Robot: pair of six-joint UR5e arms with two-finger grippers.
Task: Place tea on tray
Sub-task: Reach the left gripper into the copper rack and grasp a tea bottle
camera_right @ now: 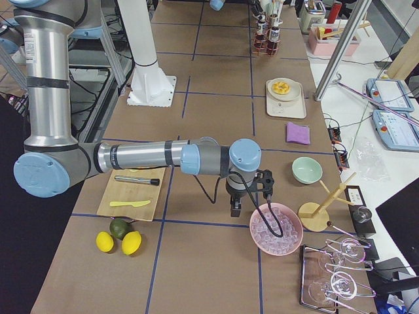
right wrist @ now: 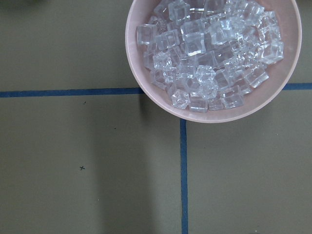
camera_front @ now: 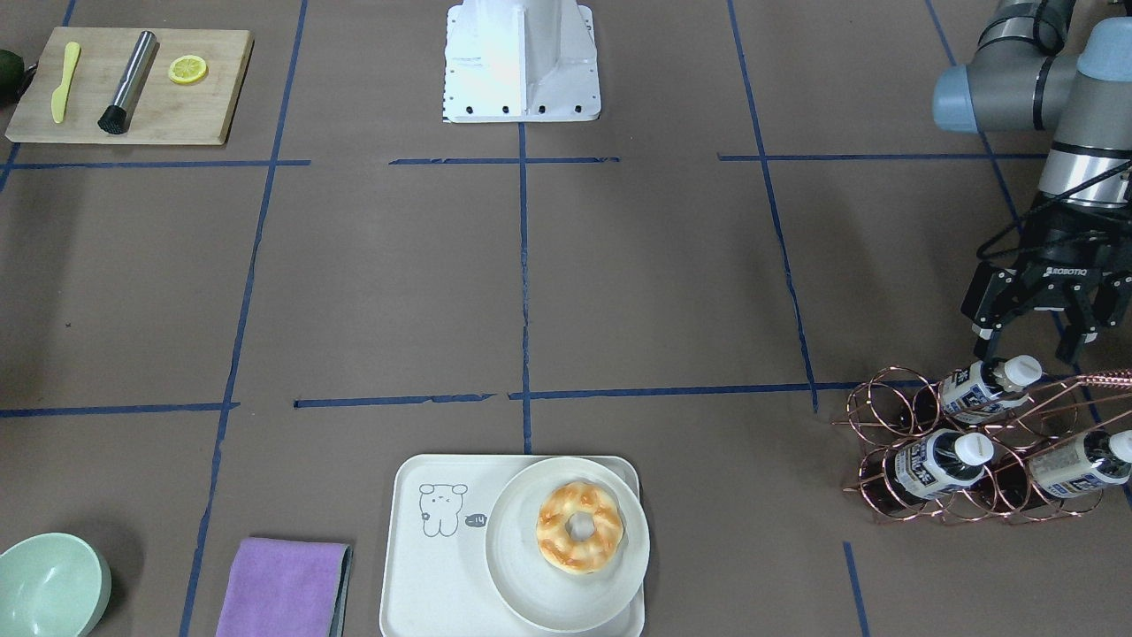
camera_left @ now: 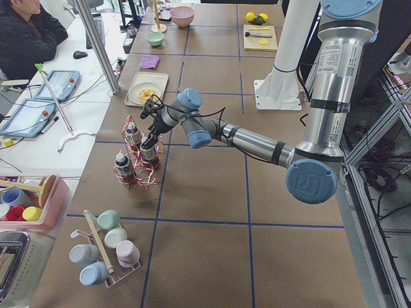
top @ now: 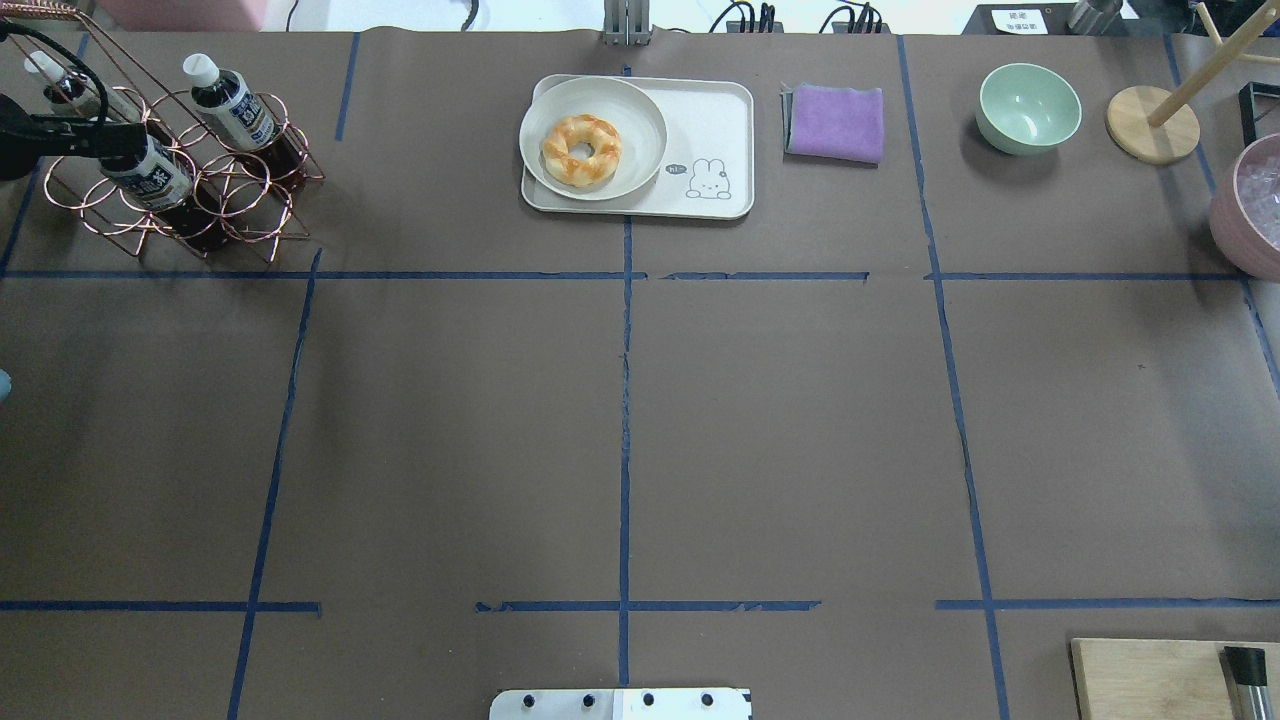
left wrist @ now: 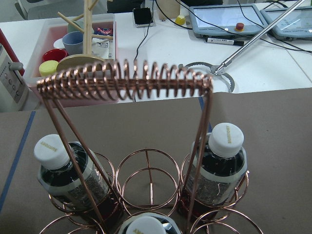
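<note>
Three tea bottles stand in a copper wire rack, all on one level. My left gripper is open and empty, just behind and above one bottle's white cap, one finger to each side of it. The left wrist view looks down on the rack handle and three caps. The cream tray with the bear drawing is at the table's far middle. My right gripper shows only in the exterior right view; it is open and empty.
A round white plate with a donut covers half of the tray. A purple cloth and a green bowl lie beside it. A pink bowl of ice is under the right wrist. A cutting board sits near the robot.
</note>
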